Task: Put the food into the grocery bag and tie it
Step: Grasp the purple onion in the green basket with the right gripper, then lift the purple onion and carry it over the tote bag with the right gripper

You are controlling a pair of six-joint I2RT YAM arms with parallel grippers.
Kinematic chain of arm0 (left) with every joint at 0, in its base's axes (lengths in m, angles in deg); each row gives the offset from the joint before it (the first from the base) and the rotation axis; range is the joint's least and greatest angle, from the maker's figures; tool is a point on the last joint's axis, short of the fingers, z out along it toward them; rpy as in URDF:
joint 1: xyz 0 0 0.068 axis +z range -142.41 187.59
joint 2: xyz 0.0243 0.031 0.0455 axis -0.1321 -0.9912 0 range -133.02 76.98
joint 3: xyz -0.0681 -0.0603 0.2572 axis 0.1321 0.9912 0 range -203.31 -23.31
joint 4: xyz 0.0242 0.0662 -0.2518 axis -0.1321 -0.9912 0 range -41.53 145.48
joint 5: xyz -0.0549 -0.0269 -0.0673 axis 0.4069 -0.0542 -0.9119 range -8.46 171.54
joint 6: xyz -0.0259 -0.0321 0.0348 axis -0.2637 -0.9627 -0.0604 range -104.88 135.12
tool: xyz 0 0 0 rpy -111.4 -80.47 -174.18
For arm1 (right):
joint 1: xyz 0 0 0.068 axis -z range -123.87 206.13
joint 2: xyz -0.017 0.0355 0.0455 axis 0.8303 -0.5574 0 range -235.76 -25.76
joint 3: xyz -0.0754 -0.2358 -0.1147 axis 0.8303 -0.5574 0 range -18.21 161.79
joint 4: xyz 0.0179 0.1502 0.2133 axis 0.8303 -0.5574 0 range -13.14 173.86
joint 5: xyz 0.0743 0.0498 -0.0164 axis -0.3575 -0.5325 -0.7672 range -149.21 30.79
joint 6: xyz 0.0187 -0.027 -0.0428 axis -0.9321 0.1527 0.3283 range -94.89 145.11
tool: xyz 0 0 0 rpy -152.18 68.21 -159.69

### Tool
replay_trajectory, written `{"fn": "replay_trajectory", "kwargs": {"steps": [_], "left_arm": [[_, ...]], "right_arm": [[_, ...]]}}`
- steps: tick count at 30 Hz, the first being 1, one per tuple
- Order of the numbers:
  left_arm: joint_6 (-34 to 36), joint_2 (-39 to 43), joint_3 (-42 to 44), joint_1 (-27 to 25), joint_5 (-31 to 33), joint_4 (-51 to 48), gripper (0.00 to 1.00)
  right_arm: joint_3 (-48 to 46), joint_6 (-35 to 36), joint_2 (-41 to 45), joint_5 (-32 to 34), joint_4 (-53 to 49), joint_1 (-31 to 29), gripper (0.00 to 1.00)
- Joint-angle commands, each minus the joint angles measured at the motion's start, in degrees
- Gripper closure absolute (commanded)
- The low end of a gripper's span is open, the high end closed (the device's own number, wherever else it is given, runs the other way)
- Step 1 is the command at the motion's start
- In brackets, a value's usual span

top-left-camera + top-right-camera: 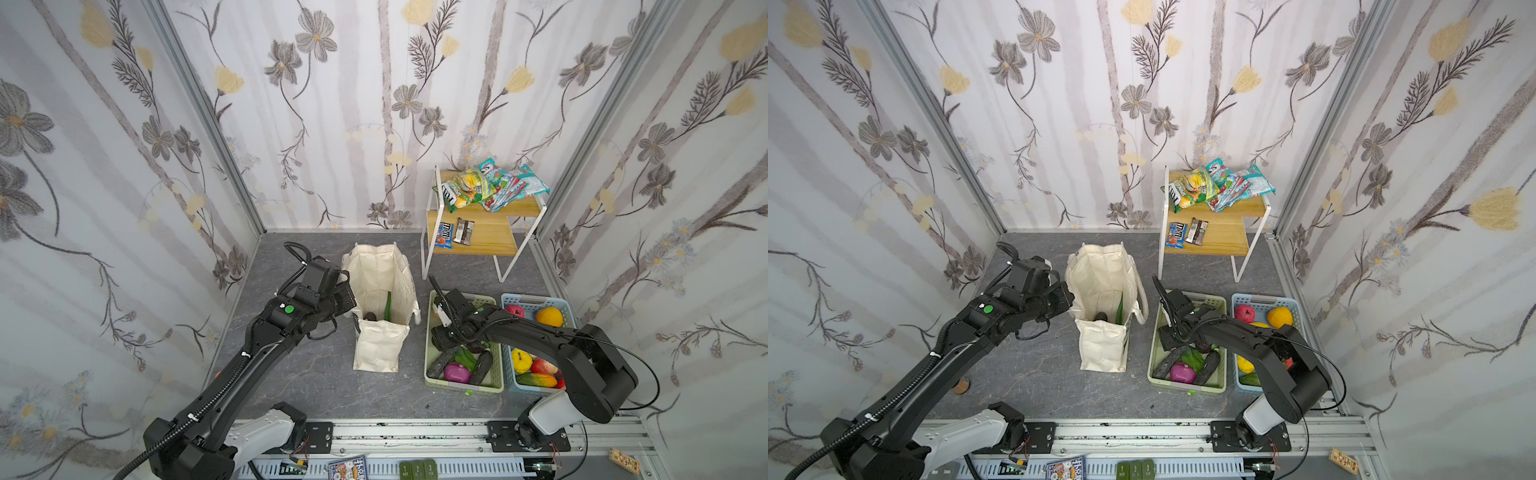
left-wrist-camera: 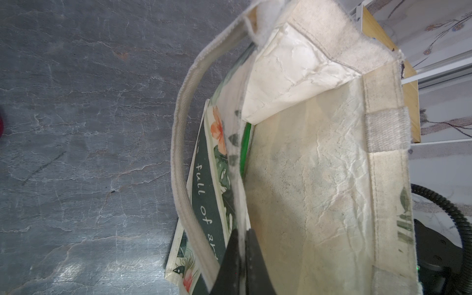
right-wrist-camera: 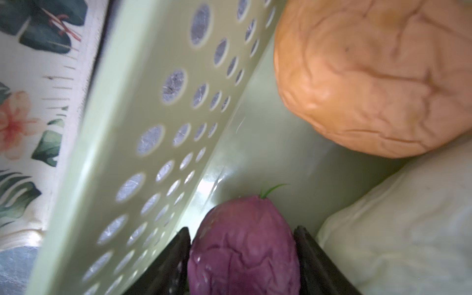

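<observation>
The right gripper (image 3: pixel 242 229) is down inside the pale green basket (image 3: pixel 143 115), its two fingers pressed against either side of a purple vegetable (image 3: pixel 242 245), with the tan potato (image 3: pixel 370 76) lying just beyond. The left gripper (image 2: pixel 242 231) is pinched tight on the rim of the grocery bag (image 2: pixel 306 178), right beside one cream strap. The right arm (image 1: pixel 582 353) rises from its base at the near right, crosses over the blue basket (image 1: pixel 540 301) and bends its wrist down into the green one. The left arm (image 1: pixel 232 374) stretches out long on a diagonal to the bag's left edge. The bag stands open mid-table (a green stalk (image 1: pixel 388 307) and dark avocado (image 1: pixel 371 316) lie inside it). The table (image 1: pixel 299 365) is grey and stone-veined, the walls (image 1: pixel 353 104) floral, and a wooden shelf (image 1: pixel 486 237) at the back holds the yellow-green snack packet (image 1: pixel 465 187).
</observation>
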Motion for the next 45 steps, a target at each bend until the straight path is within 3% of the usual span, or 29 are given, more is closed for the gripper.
{"fn": "replay_trajectory", "kwargs": {"steps": [1, 25, 38, 45], "left_arm": [[-0.1, 0.0, -0.4, 0.0, 1.0, 0.1, 1.0], [1.5, -1.4, -1.9, 0.0, 0.1, 0.4, 1.0], [1.9, -2.3, -2.2, -0.1, -1.7, 1.6, 1.0], [2.0, -2.3, -2.3, -0.2, -2.2, 1.9, 1.0]], "right_arm": [[-0.1, -0.9, 1.7, -0.5, 1.3, 0.4, 0.37], [10.3, -1.6, 12.4, -1.6, -5.2, 6.4, 0.38], [28.7, -0.3, 9.6, -2.0, -10.8, 6.2, 0.38], [40.1, -0.3, 5.9, -2.6, -12.1, 2.8, 0.38]]}}
